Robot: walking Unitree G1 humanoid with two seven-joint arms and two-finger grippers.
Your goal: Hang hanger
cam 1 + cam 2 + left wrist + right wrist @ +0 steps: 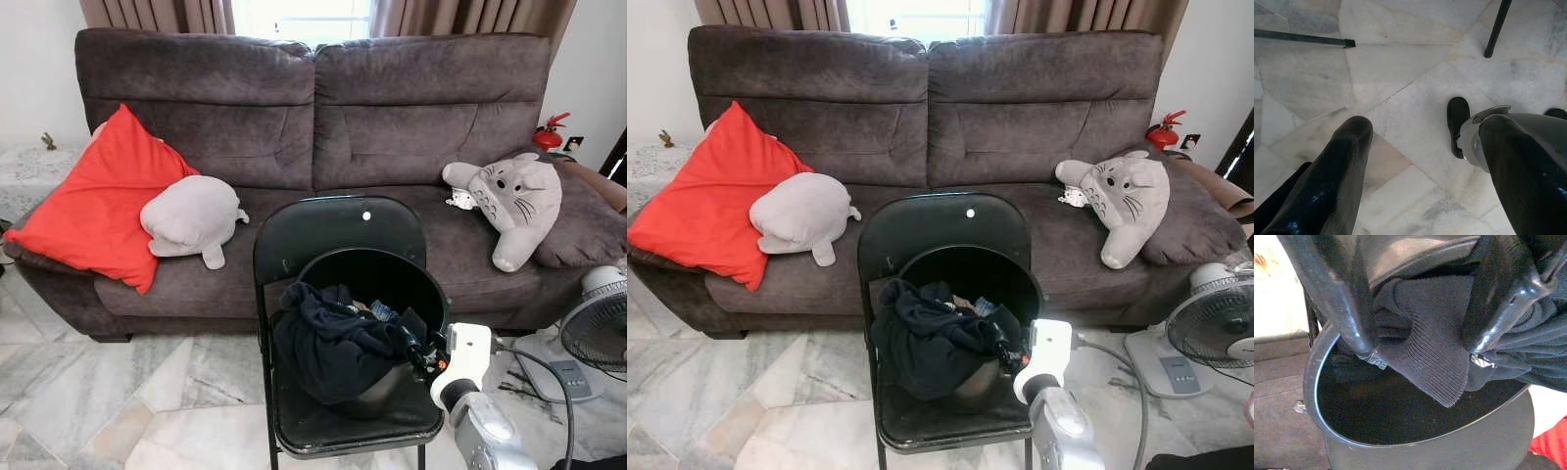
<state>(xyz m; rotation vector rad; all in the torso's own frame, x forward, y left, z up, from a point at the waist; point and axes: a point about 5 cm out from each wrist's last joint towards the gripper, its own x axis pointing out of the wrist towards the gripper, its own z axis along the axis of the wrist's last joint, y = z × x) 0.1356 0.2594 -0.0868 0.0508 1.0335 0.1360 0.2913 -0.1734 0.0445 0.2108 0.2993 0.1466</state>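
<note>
Now the right gripper, fingers spread, straddles dark clothes in the bucket on the chair's seat; closing could snag fabric, tipping it.

Clothes in bucket on chair, sofa behind, fan right.

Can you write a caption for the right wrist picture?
Right pincer open around dark knitted clothing spilling from a black bucket.

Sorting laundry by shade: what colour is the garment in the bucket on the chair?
The garment is dark navy, almost black, clearest in the left eye view.
</note>
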